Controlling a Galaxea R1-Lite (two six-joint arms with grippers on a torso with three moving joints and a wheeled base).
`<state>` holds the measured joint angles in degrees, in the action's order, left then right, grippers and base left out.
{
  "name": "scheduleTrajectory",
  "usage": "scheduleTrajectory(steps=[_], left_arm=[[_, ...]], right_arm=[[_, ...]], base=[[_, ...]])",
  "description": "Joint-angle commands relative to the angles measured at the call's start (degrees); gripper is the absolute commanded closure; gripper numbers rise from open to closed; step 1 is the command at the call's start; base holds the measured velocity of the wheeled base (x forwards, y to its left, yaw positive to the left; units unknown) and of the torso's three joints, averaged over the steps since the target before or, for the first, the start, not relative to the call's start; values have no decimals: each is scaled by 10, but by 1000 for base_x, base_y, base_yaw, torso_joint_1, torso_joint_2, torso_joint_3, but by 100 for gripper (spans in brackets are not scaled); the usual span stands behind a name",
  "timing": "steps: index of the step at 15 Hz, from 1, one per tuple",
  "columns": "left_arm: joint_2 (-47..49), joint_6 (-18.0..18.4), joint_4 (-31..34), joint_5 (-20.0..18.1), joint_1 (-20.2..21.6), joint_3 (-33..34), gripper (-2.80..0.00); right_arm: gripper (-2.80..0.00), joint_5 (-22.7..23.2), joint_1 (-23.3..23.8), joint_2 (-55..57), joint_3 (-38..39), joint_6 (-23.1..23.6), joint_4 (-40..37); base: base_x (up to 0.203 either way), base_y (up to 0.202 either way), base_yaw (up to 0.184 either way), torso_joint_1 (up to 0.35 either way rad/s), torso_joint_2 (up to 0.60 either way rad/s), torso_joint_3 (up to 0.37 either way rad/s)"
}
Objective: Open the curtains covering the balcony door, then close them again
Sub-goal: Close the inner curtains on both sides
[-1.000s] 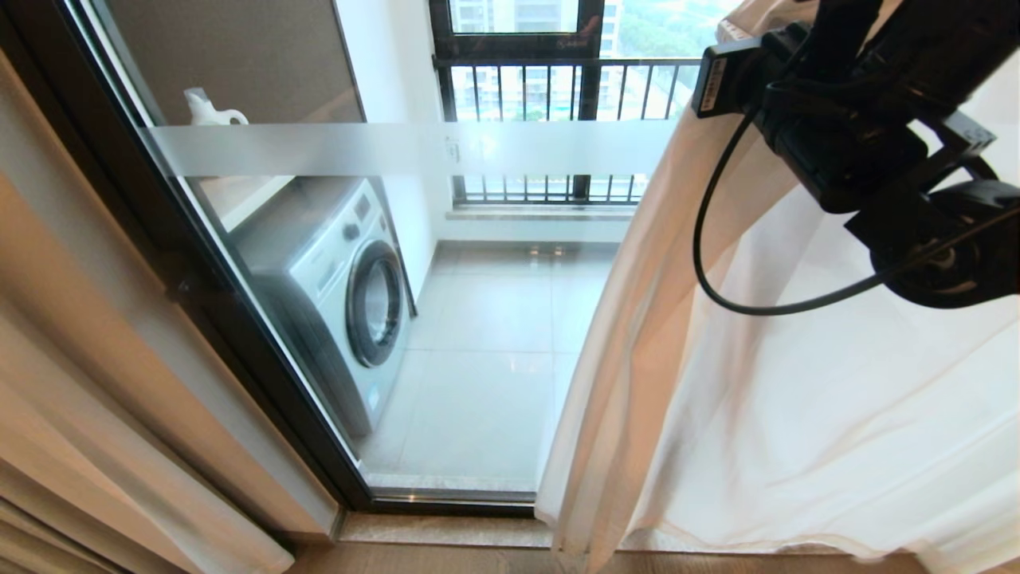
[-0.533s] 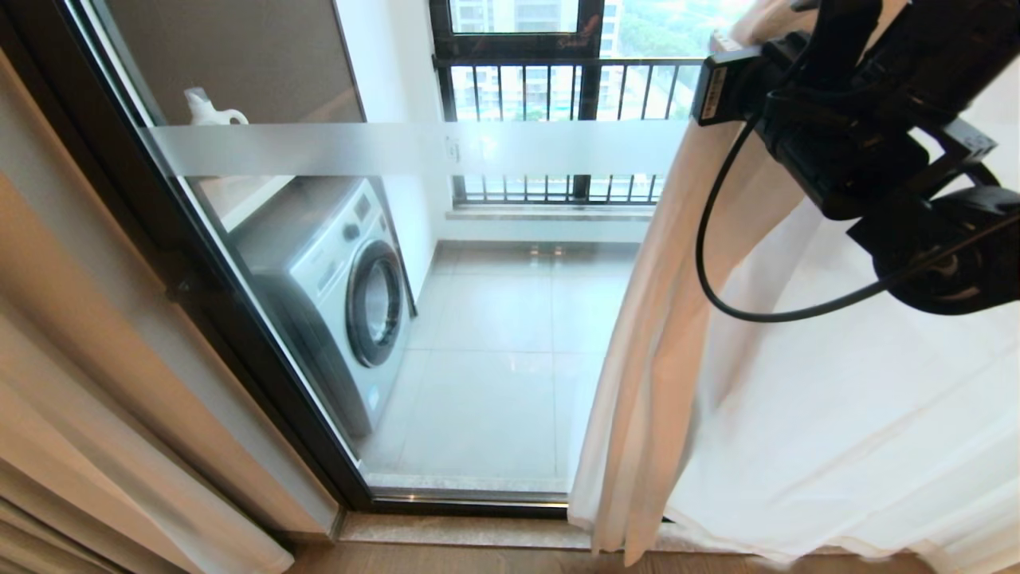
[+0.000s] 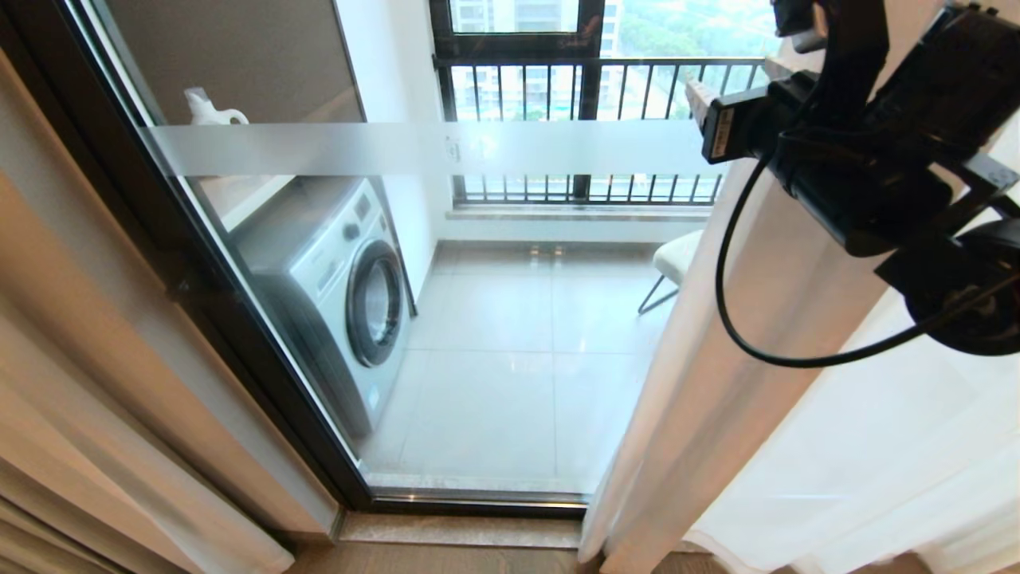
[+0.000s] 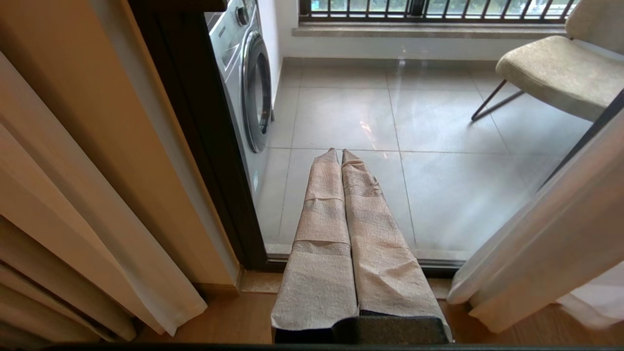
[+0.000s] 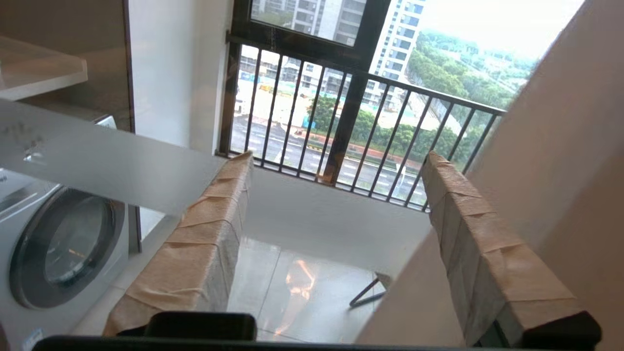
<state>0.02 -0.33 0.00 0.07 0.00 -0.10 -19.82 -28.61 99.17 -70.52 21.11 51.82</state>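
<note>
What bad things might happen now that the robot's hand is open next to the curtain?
1. The right gripper stands open with nothing between its fingers, so the right-hand curtain hangs free and may drift back over the balcony door.
2. The gripper points at the glass; pushing forward might bump it.
3. The arm's dangling black cable lies against the curtain and might snag the fabric.

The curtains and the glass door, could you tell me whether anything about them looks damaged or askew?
Nothing stands out. The curtains hang drawn to the sides without tears, the glass door is unbroken, and the right gripper stands open, holding nothing.
</note>
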Motion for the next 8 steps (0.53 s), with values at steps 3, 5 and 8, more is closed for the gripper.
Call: scheduleTrajectory(steps=[3,5,8], left_arm=[[0,0,0,0,0,0,0],[0,0,0,0,0,0,0],[0,0,-1,0,0,0,0]], right_arm=[[-280,-1,0,-116,124,6,-2],[-280,-1,-1,-171,190,19,-3],[-280,1,-2,-243,265,26,-4]], base=[[0,0,0,0,0,0],[0,0,0,0,0,0],[0,0,0,0,0,0]])
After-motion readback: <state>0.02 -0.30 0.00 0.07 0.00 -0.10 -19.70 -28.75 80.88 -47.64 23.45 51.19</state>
